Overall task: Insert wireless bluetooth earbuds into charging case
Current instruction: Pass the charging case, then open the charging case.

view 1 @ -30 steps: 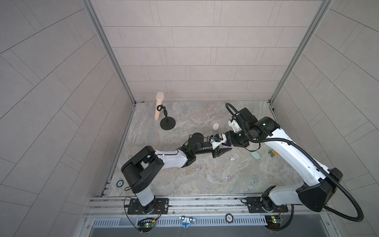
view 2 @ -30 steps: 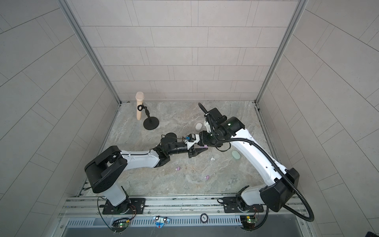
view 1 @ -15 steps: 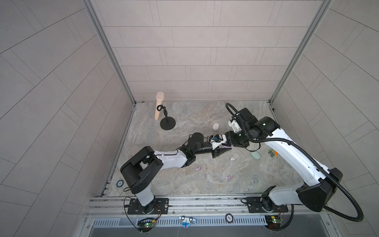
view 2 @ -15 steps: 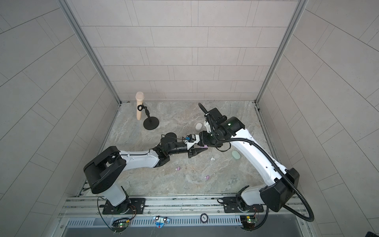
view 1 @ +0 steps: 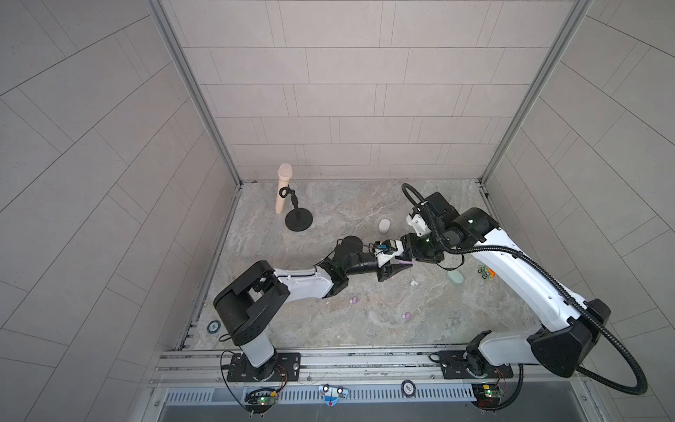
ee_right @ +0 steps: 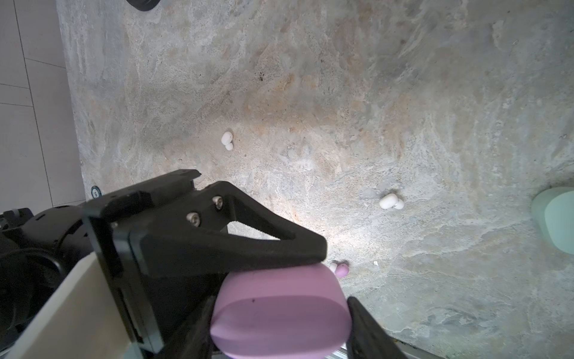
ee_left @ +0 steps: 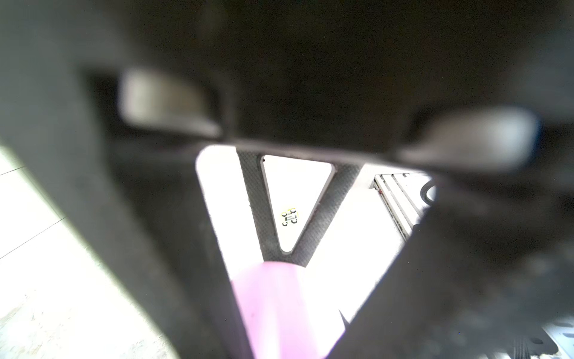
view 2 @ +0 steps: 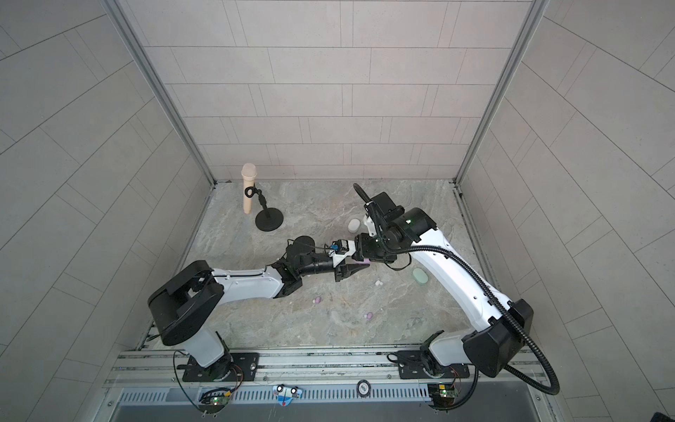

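Right gripper (ee_right: 284, 329): clamping the lilac case (ee_right: 273, 298) by its two sides.
Left gripper (view 1: 405, 266): fingers apart, the case between them; whether it is pinching the lid, I cannot tell.
Loose pieces: lilac earbuds (view 1: 353, 300) lying on the table (view 1: 328, 219) toward the front, well apart from the case; a white earbud (view 1: 414, 282) lying near the grippers.
Step, as I judge it: prising the lid open.
Doing it well: gripping the lower shell only, working the tip into the seam, lifting gently so the case is not twisting free.
Since a second ago: both arms staying put; left fingers still apart around the case.
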